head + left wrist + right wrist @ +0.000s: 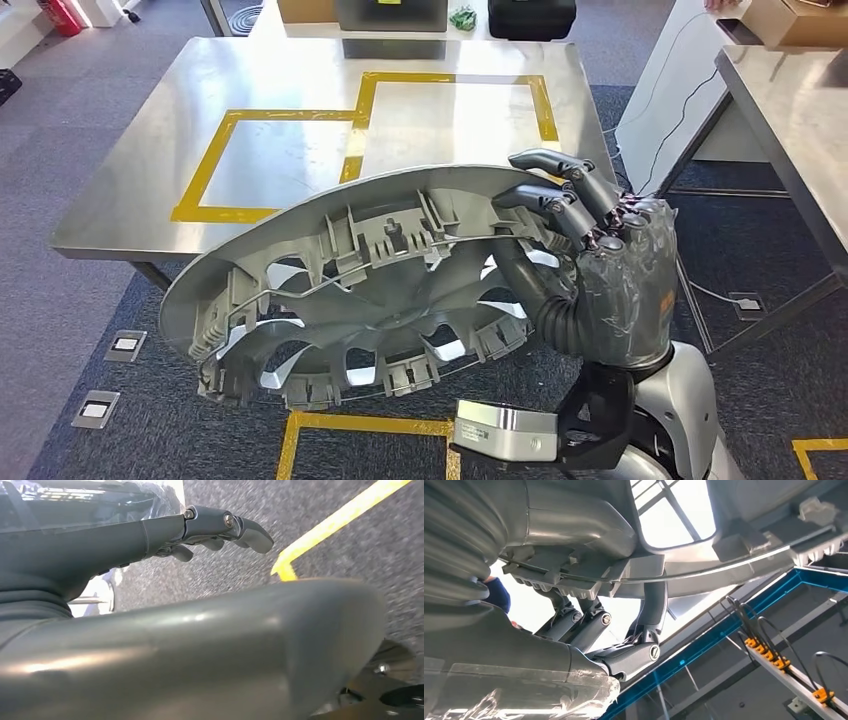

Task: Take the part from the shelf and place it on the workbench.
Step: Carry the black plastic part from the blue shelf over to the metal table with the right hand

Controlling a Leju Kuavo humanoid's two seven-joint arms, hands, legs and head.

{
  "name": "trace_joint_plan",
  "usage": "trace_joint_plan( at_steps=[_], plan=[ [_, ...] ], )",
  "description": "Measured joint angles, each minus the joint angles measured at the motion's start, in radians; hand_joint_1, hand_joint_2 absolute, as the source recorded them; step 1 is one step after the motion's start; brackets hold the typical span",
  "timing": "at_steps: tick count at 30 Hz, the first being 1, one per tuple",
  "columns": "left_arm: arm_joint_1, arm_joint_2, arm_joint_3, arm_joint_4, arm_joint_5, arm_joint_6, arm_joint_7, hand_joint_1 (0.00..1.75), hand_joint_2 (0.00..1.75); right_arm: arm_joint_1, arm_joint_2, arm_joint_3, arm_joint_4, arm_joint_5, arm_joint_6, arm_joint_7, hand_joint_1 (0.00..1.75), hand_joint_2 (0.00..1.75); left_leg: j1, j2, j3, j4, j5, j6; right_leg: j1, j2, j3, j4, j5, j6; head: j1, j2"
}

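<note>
Right hand [600,265] first: we see it gripping the wheel cover [370,285] at that cover's right edge, dark fingers [560,195] hooked over the rim and the thick thumb pressed against the ribbed inner side. From the right wrist view, the fingers [594,625] curl up onto the cover's rim [704,575] and its clip tabs, so the hold is firm. Our left hand [150,645] hangs low over grey carpet, fingers [220,525] loosely bent and apart with nothing between them (a yellow floor line [330,525] runs past them).

Closest to us, the wheel cover is held in the air, tilted, its hollow back with clips and a wire retaining ring facing us. It sits above the carpet and a yellow floor marking [360,425], in front of the near edge of the surface and not resting on it. Two small floor sockets [110,375] lie in the carpet to the left.

Beyond the cover stands the steel surface [140,150], marked with yellow tape rectangles [350,150]. At its far edge we make out a dark case [531,18] and a grey box [390,14]. A second steel table [790,120] stands off to the right.
</note>
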Motion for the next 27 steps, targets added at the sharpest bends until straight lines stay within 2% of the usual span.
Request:
trace_joint_plan(
  at_steps=[1,2,3,6,8,9,11,12,13,14,16,17,18,19,20,21,23,25,26,27],
  plan=[
    [0.0,0.0,0.0,0.0,0.0,0.0,0.0,0.0,1.75,0.0,0.0,0.0,0.0,0.0,0.0,0.0,1.75,1.75,0.001,0.001,0.011,-0.056,0.044,-0.003,-0.002,0.0,0.011,0.001,-0.008,0.005,-0.002,0.0],
    [0.001,0.001,0.0,0.0,0.0,0.0,0.0,0.0,1.75,-0.001,0.001,0.0,0.001,0.0,0.0,0.0,1.75,1.75,0.0,0.004,0.02,-0.111,0.07,-0.002,-0.002,0.001,0.017,0.003,-0.015,0.011,-0.004,0.0],
    [0.001,0.0,0.0,0.0,0.0,0.0,-0.001,0.0,1.75,-0.001,0.001,0.0,0.001,0.0,0.0,0.0,1.75,1.75,-0.003,0.006,0.025,-0.14,0.083,0.005,-0.001,0.001,0.02,0.006,-0.023,0.018,-0.007,0.0],
    [0.002,0.001,0.0,0.0,0.0,0.0,-0.002,0.0,1.75,-0.002,0.001,0.0,0.001,0.0,0.0,0.001,1.75,1.75,-0.007,0.007,0.03,-0.147,0.073,0.035,0.0,0.001,0.021,0.014,-0.043,0.038,-0.005,0.0],
    [-0.001,0.001,0.0,-0.001,0.0,0.001,-0.003,0.0,1.75,-0.006,0.001,-0.001,-0.001,0.0,-0.001,0.001,1.75,1.75,-0.005,0.006,0.037,-0.148,0.065,0.049,-0.001,0.0,0.006,0.055,-0.068,0.046,0.004,0.0],
    [-0.003,0.002,0.0,-0.001,0.0,0.002,-0.004,0.0,1.75,-0.007,0.001,-0.001,-0.001,0.0,-0.001,0.001,1.75,1.75,-0.005,0.006,0.041,-0.149,0.062,0.055,-0.001,0.0,-0.021,0.106,-0.091,0.049,0.009,0.0],
    [-0.006,0.001,0.0,-0.001,0.0,0.001,-0.004,0.0,1.75,-0.007,0.001,-0.001,-0.001,0.0,-0.001,0.002,1.75,1.75,-0.009,0.006,0.047,-0.149,0.053,0.063,-0.001,0.0,-0.107,0.249,-0.136,0.051,0.02,0.0],
    [-0.006,0.001,0.0,-0.001,0.0,0.0,-0.004,0.0,1.75,-0.006,0.001,-0.001,-0.001,0.0,-0.001,0.002,1.75,1.75,-0.012,0.006,0.052,-0.148,0.047,0.065,-0.001,0.0,-0.147,0.303,-0.143,0.05,0.022,0.0],
    [-0.004,0.001,0.0,-0.001,0.0,0.0,-0.003,0.0,1.75,-0.006,0.001,-0.001,-0.001,0.0,-0.001,0.002,1.75,1.75,-0.016,0.005,0.06,-0.148,0.041,0.067,0.0,0.0,-0.171,0.322,-0.128,0.046,0.024,0.0],
    [-0.003,0.001,0.0,-0.001,0.0,0.0,-0.003,0.0,1.75,-0.006,0.001,-0.001,-0.001,0.0,-0.001,0.002,1.75,1.75,-0.02,0.003,0.069,-0.148,0.034,0.068,0.003,0.0,-0.174,0.299,-0.09,0.039,0.025,0.0],
    [-0.003,0.0,0.0,-0.001,0.0,0.0,-0.003,0.0,1.75,-0.006,0.001,-0.001,-0.001,0.0,-0.001,0.002,1.75,1.75,-0.025,0.0,0.09,-0.15,0.019,0.068,0.014,0.0,-0.142,0.176,0.009,0.013,0.027,0.0],
    [-0.003,-0.001,0.0,-0.001,0.0,0.0,-0.003,0.0,1.75,-0.005,0.001,-0.001,-0.001,0.0,-0.001,0.002,1.75,1.75,-0.028,-0.001,0.097,-0.15,0.013,0.066,0.02,0.0,-0.124,0.121,0.043,-0.001,0.025,0.0],
    [-0.004,-0.002,0.0,-0.001,0.0,0.0,-0.003,0.0,1.75,-0.006,0.001,-0.002,0.0,0.0,-0.001,0.003,1.75,1.75,-0.027,-0.002,0.1,-0.152,0.009,0.062,0.026,0.0,-0.111,0.086,0.057,-0.012,0.026,0.0],
    [-0.004,-0.004,0.0,-0.001,0.0,0.0,-0.003,0.0,1.75,-0.007,0.001,-0.002,0.0,0.0,-0.002,0.004,1.75,1.75,-0.025,-0.002,0.1,-0.155,0.007,0.057,0.031,0.0,-0.105,0.073,0.056,-0.02,0.026,0.0],
    [-0.004,-0.005,0.0,-0.001,0.0,0.0,-0.003,0.0,1.75,-0.007,0.001,-0.002,0.0,0.001,-0.002,0.004,1.75,1.75,-0.025,-0.002,0.101,-0.158,0.006,0.051,0.034,0.0,-0.102,0.064,0.054,-0.024,0.027,0.0],
    [-0.005,-0.006,0.0,-0.001,0.0,0.0,-0.003,0.0,1.75,-0.009,0.001,-0.002,0.0,0.001,-0.003,0.005,1.75,1.75,-0.024,-0.001,0.103,-0.162,0.004,0.046,0.032,0.0,-0.092,0.045,0.048,-0.025,0.03,0.0],
    [-0.007,-0.006,0.0,-0.001,0.0,0.001,-0.003,0.0,1.75,-0.008,0.001,-0.002,-0.001,0.002,-0.003,0.005,1.75,1.75,-0.025,0.0,0.097,-0.146,-0.012,0.036,0.022,-0.001,-0.066,0.009,0.041,-0.025,0.026,0.0],
    [-0.008,-0.005,0.0,-0.001,0.0,0.001,-0.004,0.0,1.75,-0.007,0.001,-0.003,0.001,0.003,-0.003,0.005,1.75,1.75,-0.022,0.002,0.055,-0.056,-0.055,0.024,0.015,-0.003,-0.042,-0.011,0.034,-0.023,0.019,0.0],
    [-0.007,-0.005,0.0,-0.001,0.0,0.001,-0.004,0.0,1.75,-0.006,0.001,-0.003,0.002,0.003,-0.003,0.005,1.75,1.75,-0.019,0.002,0.022,0.011,-0.079,0.019,0.013,-0.004,-0.033,-0.012,0.029,-0.022,0.015,0.0],
    [-0.005,-0.004,0.0,-0.001,0.0,0.001,-0.003,0.0,1.75,-0.004,0.001,-0.002,0.004,0.003,-0.003,0.005,1.75,1.75,-0.016,0.002,-0.009,0.067,-0.09,0.014,0.012,-0.003,-0.025,-0.011,0.023,-0.02,0.013,0.0]
  ],
)
